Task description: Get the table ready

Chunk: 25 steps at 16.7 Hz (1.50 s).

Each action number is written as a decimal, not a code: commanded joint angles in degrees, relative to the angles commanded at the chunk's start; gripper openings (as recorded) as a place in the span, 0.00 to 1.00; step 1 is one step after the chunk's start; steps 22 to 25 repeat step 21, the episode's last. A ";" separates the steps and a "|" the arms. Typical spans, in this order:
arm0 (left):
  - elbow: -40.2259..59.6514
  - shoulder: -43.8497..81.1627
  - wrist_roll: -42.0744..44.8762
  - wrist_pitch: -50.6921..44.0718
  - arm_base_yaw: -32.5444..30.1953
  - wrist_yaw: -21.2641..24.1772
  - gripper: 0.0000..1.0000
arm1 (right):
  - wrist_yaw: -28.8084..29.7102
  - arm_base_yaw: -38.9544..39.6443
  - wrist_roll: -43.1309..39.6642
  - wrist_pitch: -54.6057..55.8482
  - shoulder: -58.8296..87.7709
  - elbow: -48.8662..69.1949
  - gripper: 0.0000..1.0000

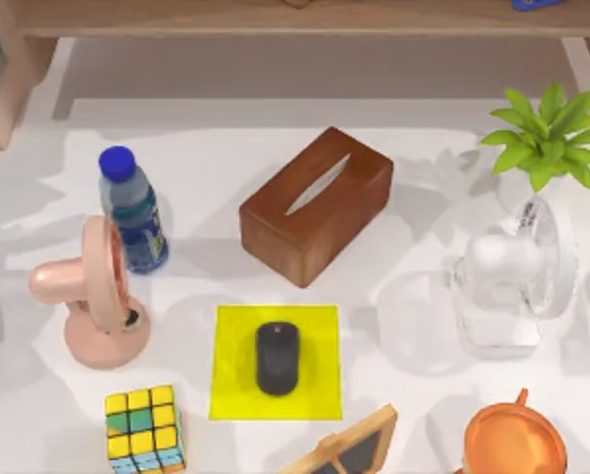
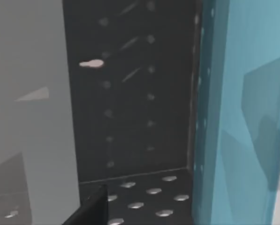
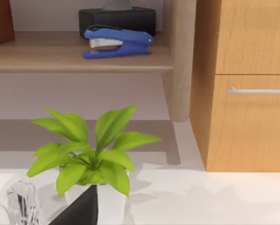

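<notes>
**A:** White tabletop, smooth and wide — that's your table [image 1: 206, 148], and you've got it crowded. A black mouse [image 1: 277, 357] sits square in the middle of the yellow mat [image 1: 237, 395], which is likely where it belongs.

**B:** What about the rest of it?

**A:** The wooden tissue box [image 1: 315, 204] lies at an angle near the centre, slot up so you can pull from it. To its left, a blue-capped bottle [image 1: 130, 209] stands just beside a pink desk fan [image 1: 92, 294]. A Rubik's cube [image 1: 144, 427] waits at the near left. On the right you have a potted plant [image 1: 547, 138], a white fan [image 1: 524, 259] and a clear glass vessel [image 1: 492, 318] close together, with an orange cup [image 1: 514, 442] and a small framed board [image 1: 349, 449] at the near edge.

**B:** Any writing for you to go by?

**A:** The bottle label is too small to read. No brand on the blue stapler [image 3: 117, 43] on the shelf [image 3: 79, 58].

**B:** And your grippers?

**A:** You can't tell whether either is open or closed. Your right wrist camera faces the plant and a wooden cabinet [image 3: 247, 84]; the left faces a dark perforated panel [image 2: 130, 93].
</notes>
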 joint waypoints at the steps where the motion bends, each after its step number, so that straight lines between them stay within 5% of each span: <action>1: 0.00 0.00 0.00 0.00 0.00 0.00 1.00 | 0.00 0.00 0.00 0.00 0.00 0.00 1.00; 5: -0.15 -0.18 0.00 0.02 0.14 -0.14 1.00 | 0.00 0.00 0.00 0.00 0.00 0.00 1.00; 12: -7.93 -8.01 2.69 1.57 5.10 -7.21 1.00 | 0.00 0.00 0.00 0.00 0.00 0.00 1.00; 19: -11.01 -8.22 1.76 2.83 4.52 2.94 1.00 | 0.00 0.00 0.00 0.00 0.00 0.00 1.00; 25: -11.06 -7.57 1.42 2.73 4.17 3.71 1.00 | 0.00 0.00 0.00 0.00 0.00 0.00 1.00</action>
